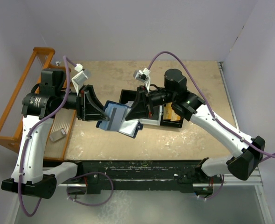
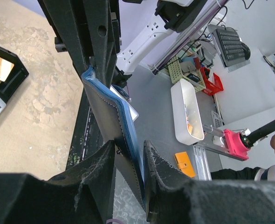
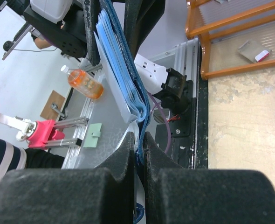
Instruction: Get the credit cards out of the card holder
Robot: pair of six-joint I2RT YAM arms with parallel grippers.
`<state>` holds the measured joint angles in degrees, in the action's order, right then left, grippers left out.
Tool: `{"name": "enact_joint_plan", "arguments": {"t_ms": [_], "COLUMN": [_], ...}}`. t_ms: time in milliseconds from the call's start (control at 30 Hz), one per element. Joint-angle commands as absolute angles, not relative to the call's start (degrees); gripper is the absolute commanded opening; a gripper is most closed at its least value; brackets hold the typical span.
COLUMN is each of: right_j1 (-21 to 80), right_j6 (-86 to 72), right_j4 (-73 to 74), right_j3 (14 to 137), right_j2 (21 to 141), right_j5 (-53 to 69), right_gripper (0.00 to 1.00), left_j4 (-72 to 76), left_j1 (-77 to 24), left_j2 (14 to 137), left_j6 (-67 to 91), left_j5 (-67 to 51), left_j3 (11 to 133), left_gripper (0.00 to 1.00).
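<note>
Both arms meet over the table (image 1: 198, 79) and share one thing: the card holder (image 1: 115, 114), which hangs spread between them, just beside the black tray (image 1: 172, 125). The left gripper (image 1: 101, 117) is narrowly closed on one flap, and the right gripper (image 1: 129, 116) is shut tight on the opposite edge. Neither gripper holds a card. I judge that the holder is only opened so far, and the pulling out remains to be done. Cards sit inside, as I can see.

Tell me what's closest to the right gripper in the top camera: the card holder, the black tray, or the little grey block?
1. card holder: pinched in the right gripper, in the middle.
2. black tray: right beside it, centre-right.
3. grey block: far left, on the wooden rack.
</note>
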<state>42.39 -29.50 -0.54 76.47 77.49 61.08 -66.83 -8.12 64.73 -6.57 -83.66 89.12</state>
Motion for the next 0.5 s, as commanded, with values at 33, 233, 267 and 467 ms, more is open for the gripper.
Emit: {"name": "enact_joint_plan", "arguments": {"t_ms": [33,233,267,467], "right_j1": [42.72,42.69,42.69,42.69], "right_j6": [-30.14,-30.31,-30.32,-30.47], "right_j4": [-4.48,-4.48,-4.53,-4.40], "right_j3": [77.06,77.04,76.93,77.01], "right_j2": [74.71,74.58,74.54,74.40], "right_j5": [62.76,62.59,62.47,62.42], "right_gripper": [0.00,0.00,0.00,0.00], "left_j4": [-65.16,-65.28,-65.30,-65.04], "left_j1": [-8.17,-8.17,-8.17,-8.17], "left_j2": [64.02,63.91,63.83,63.28], "left_j6": [-6.20,-6.42,-6.45,-6.18], "left_j5": [-86.88,-86.46,-86.74,-87.06], "left_j3": [89.04,88.71,88.61,87.65], "left_gripper": [0.33,0.33,0.33,0.33]}}
